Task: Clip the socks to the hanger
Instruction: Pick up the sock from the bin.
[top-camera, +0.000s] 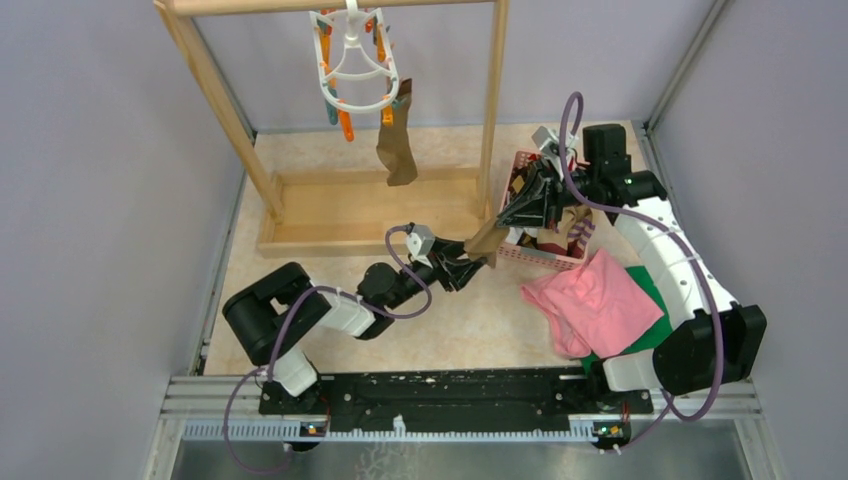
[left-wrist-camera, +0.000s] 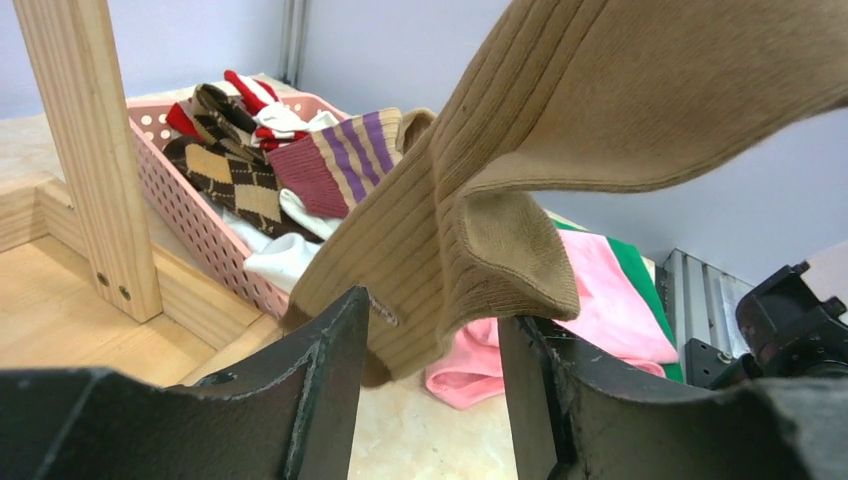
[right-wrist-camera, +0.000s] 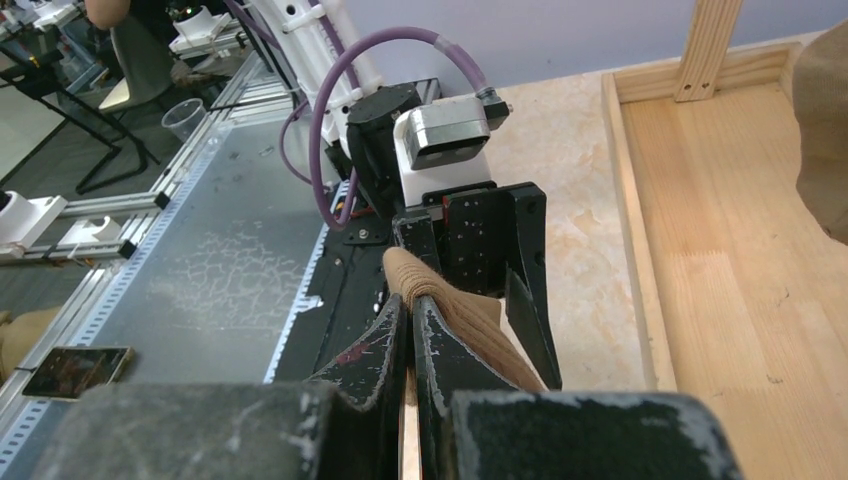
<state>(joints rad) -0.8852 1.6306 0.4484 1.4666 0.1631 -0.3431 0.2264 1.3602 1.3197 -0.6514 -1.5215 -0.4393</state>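
A tan ribbed sock (top-camera: 487, 240) hangs in the air between the two arms. My right gripper (top-camera: 512, 215) is shut on its upper end, with the fabric pinched between the pads (right-wrist-camera: 412, 300). My left gripper (left-wrist-camera: 432, 310) sits at the sock's lower end (left-wrist-camera: 470, 250), jaws apart, the fabric brushing both fingertips without being clamped. The white hanger (top-camera: 350, 60) hangs from the rack's top bar, and an olive-brown sock (top-camera: 397, 140) dangles from one of its clips. More socks lie in the pink basket (left-wrist-camera: 190, 215): argyle (left-wrist-camera: 230, 175), striped cuff (left-wrist-camera: 340, 160) and white (left-wrist-camera: 285, 255).
The wooden rack's base frame (top-camera: 370, 215) lies behind the left gripper, with its right post (left-wrist-camera: 90, 150) close beside the basket. A pink cloth (top-camera: 595, 305) lies over a green cloth (top-camera: 655, 300) in front of the basket, by the right arm.
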